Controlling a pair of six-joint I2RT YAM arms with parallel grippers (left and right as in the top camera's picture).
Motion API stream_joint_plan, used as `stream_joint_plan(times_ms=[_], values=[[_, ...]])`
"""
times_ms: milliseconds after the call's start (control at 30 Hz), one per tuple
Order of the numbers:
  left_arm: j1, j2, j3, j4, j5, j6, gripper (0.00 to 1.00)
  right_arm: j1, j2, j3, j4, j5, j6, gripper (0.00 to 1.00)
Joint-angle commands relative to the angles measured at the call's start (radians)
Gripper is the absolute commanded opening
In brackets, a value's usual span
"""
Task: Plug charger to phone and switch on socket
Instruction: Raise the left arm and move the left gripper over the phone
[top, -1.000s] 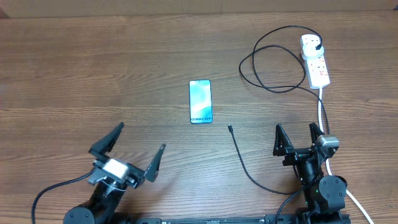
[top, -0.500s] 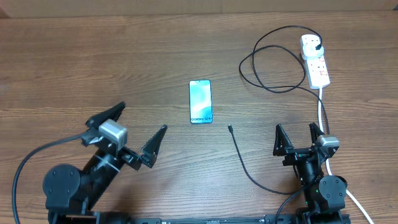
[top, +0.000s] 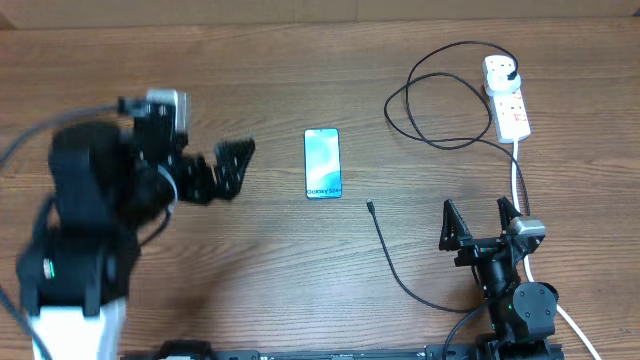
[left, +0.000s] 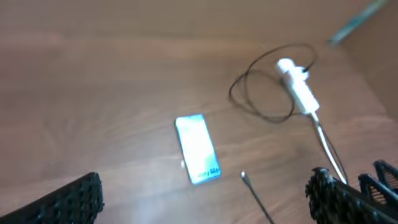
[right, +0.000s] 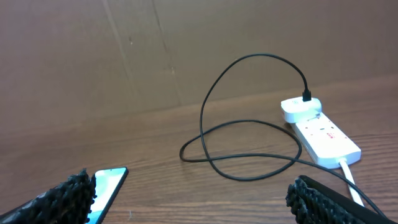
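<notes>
The left gripper (left: 205, 177), blurred at frame left, gapes wide. The right gripper (top: 475, 210), lower right, does too. Open worktop (top: 250, 60) surrounds the phone (top: 322, 163).

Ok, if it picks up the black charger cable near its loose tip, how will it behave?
Probably floppy: the charger lies in loose curves and a loop. It looks thin, so likely light, its tip drooping from a grip. Its far end is plugged into the socket, so a hard pull may drag that.
</notes>
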Motion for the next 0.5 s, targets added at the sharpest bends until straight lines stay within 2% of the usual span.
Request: stream_joint_plan(times_ms=[0,100,200,467], values=[[0.003,0.170,0.181,-0.138,0.060,-0.048,1.00,0.006,-0.011,-0.011,0.006,-0.005,-0.002,1.00],[0.003,0.248,0.210,-0.179,0.257,-0.043,1.00,0.006,-0.011,-0.011,0.006,-0.005,-0.002,1.00],[-0.011,0.301,0.210,-0.159,0.276,-0.061,1.00,0.006,-0.011,-0.011,0.006,-0.005,-0.002,1.00],[-0.196,0.395,0.232,-0.217,-0.208,-0.371,1.00,0.006,-0.011,-0.011,0.006,-0.005,-0.002,1.00]])
